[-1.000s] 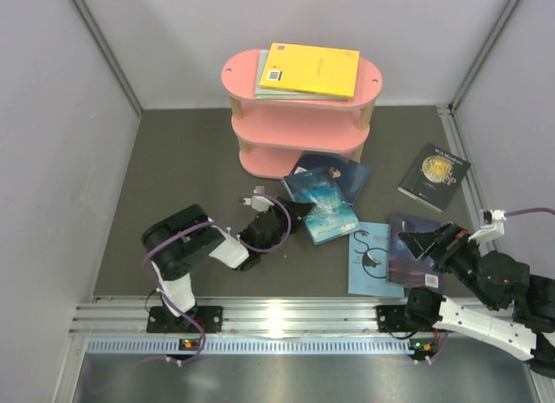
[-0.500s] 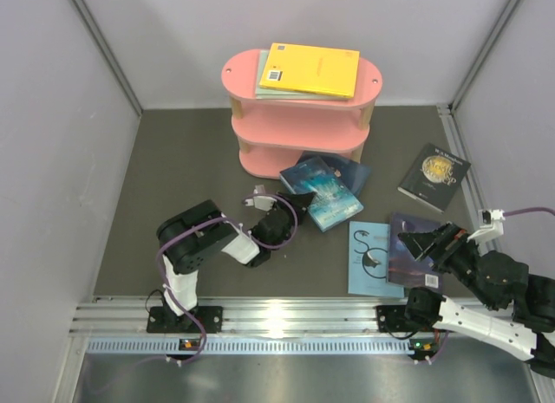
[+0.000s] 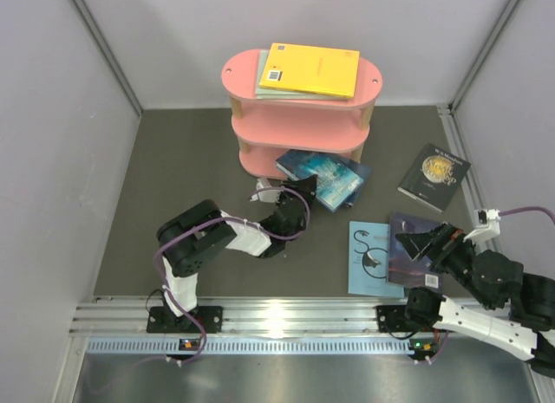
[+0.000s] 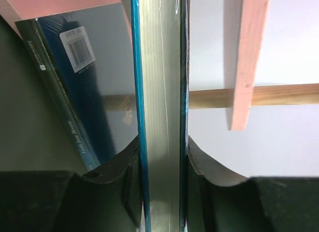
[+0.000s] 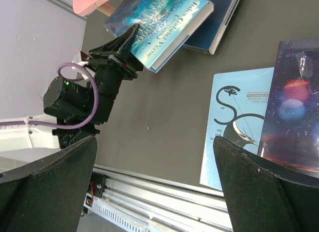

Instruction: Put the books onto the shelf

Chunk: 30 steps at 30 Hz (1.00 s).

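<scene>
**Left arm** (image 3: 199, 243): reaches from its base at the near edge far and rightward, elbow folded, wrist low over the table (image 3: 173, 160) and aimed at the foot of the shelf (image 3: 243, 74).

**Left gripper** (image 3: 299, 197): pinches the near edge of the teal book (image 3: 314, 171). In the wrist view the two fingers (image 4: 119, 177) press on either cover. The book lies tilted over the navy book (image 3: 354, 179), its far-left corner at the rim of the shelf's lowest board.

**Right arm** (image 3: 494, 286): bent back over the near right corner. The right gripper (image 3: 414, 245) has its jaws spread wide and holds nothing, poised above the purple book (image 5: 294, 112), which overlaps the light blue book (image 3: 368, 257).

**Other books:** the yellow book (image 3: 312, 69) rests on the grey-green book (image 3: 260, 74) on the top board. The black book (image 3: 434, 176) lies on the table, right of the shelf and well apart from it.

**Edges:** a pink board edge and a wooden post (image 4: 279, 95) stand just beside the held book. The grey side walls are well apart from the left arm, but the right wall is close beside the right arm.
</scene>
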Available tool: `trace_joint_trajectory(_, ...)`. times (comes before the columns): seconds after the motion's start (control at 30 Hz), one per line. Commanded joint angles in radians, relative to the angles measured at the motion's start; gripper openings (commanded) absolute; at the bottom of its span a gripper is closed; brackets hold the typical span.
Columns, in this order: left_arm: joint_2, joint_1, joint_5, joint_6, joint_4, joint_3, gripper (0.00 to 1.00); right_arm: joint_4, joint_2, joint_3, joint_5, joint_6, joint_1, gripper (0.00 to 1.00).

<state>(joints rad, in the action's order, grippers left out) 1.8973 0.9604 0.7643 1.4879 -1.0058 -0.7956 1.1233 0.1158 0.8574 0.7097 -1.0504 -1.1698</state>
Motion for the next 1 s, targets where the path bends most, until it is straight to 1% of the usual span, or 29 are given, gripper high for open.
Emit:
trace_joint_trajectory(0.0, -0.081, 0.006, 0.038, 0.038, 0.018, -0.106, 0.25, -0.011, -0.002, -0.001, 0.010, 0.000, -0.010, 0.99)
trace_joint_trajectory(0.03, -0.080, 0.006, 0.030, 0.035, 0.051, -0.123, 0.27, -0.011, -0.001, -0.003, 0.011, -0.002, -0.010, 1.00)
trace_joint_trajectory(0.07, -0.081, 0.006, 0.026, 0.047, 0.143, -0.142, 0.31, -0.013, -0.002, -0.006, 0.011, -0.003, -0.011, 1.00)
trace_joint_trajectory(0.13, -0.066, 0.006, 0.026, 0.052, 0.203, -0.203, 0.33, -0.011, -0.004, -0.011, 0.013, -0.011, -0.011, 1.00)
trace_joint_trajectory(0.27, -0.027, 0.006, 0.049, 0.106, 0.245, -0.266, 0.32, -0.026, -0.007, -0.027, 0.010, -0.017, -0.013, 1.00)
trace_joint_trajectory(0.37, -0.006, 0.005, 0.049, 0.110, 0.275, -0.315, 0.38, -0.031, -0.005, -0.034, 0.007, -0.020, -0.013, 1.00)
trace_joint_trajectory(0.4, -0.003, 0.005, 0.040, 0.115, 0.297, -0.339, 0.43, -0.030, -0.007, -0.034, 0.007, -0.023, -0.011, 1.00)
trace_joint_trajectory(0.47, 0.005, 0.005, 0.030, 0.117, 0.340, -0.353, 0.50, -0.028, -0.010, -0.031, 0.004, -0.023, -0.013, 1.00)
trace_joint_trajectory(0.5, 0.005, 0.005, 0.023, 0.144, 0.357, -0.356, 0.57, -0.025, -0.010, -0.029, 0.007, -0.023, -0.013, 1.00)
trace_joint_trajectory(0.53, 0.005, 0.003, 0.001, 0.158, 0.375, -0.353, 0.89, -0.023, -0.013, -0.029, 0.007, -0.023, -0.013, 1.00)
trace_joint_trajectory(0.57, 0.008, 0.003, -0.008, 0.163, 0.371, -0.349, 0.96, -0.020, -0.016, -0.027, 0.007, -0.023, -0.013, 1.00)
trace_joint_trajectory(0.6, 0.006, 0.003, -0.019, 0.173, 0.371, -0.335, 0.99, -0.019, -0.018, -0.027, 0.007, -0.026, -0.011, 1.00)
trace_joint_trajectory(0.73, 0.005, 0.003, -0.072, 0.215, 0.375, -0.291, 0.99, -0.016, -0.033, -0.034, 0.002, -0.034, -0.011, 1.00)
trace_joint_trajectory(0.83, -0.009, -0.002, -0.137, 0.236, 0.455, -0.277, 0.99, -0.011, -0.039, -0.037, -0.007, -0.042, -0.013, 1.00)
trace_joint_trajectory(0.87, -0.013, -0.014, -0.193, 0.232, 0.540, -0.292, 0.99, -0.013, -0.041, -0.037, -0.007, -0.043, -0.013, 1.00)
trace_joint_trajectory(0.93, -0.023, -0.028, -0.262, 0.215, 0.607, -0.306, 0.99, -0.010, -0.044, -0.040, -0.013, -0.046, -0.013, 1.00)
trace_joint_trajectory(0.97, -0.026, -0.046, -0.342, 0.186, 0.636, -0.319, 0.99, -0.010, -0.045, -0.043, -0.013, -0.045, -0.013, 1.00)
